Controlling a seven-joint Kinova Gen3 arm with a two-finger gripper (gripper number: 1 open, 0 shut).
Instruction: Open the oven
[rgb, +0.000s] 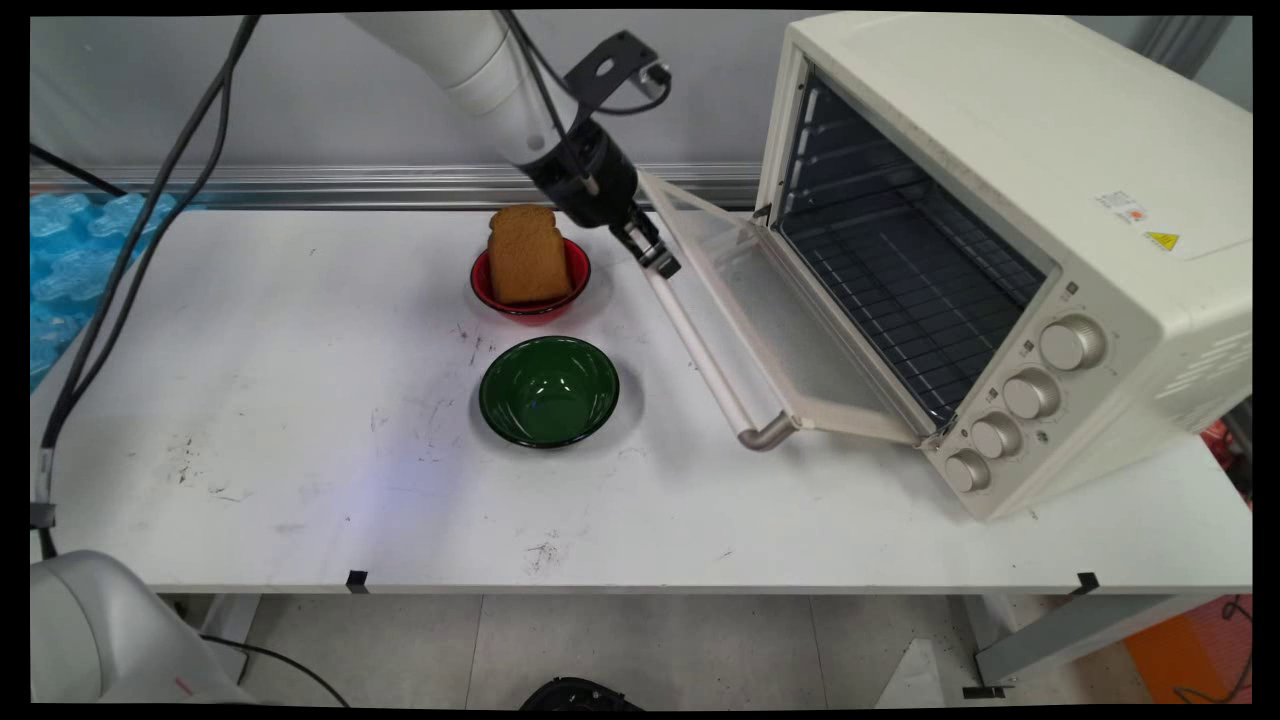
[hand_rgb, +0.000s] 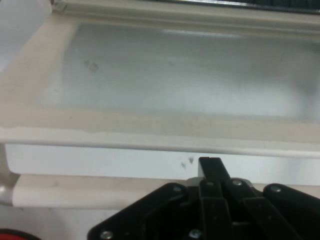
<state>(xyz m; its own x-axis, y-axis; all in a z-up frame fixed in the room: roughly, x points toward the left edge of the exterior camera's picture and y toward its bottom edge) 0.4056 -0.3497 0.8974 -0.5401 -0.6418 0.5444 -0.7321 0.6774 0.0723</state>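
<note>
Pincer (rgb: 660, 258) pressed together at the far end of the toaster oven door's handle (rgb: 700, 350); door (rgb: 770, 300) open. Toast (rgb: 527, 255) stands in red bowl (rgb: 530, 305) near the surface's (rgb: 300, 400) far edge; green bowl (rgb: 548, 390) mid-surface.

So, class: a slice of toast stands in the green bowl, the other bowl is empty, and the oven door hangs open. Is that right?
Not quite. In the main view the slice of toast stands in the red bowl; the green bowl nearer the camera is the empty one. The oven door does hang open, with the gripper at its handle.
</note>
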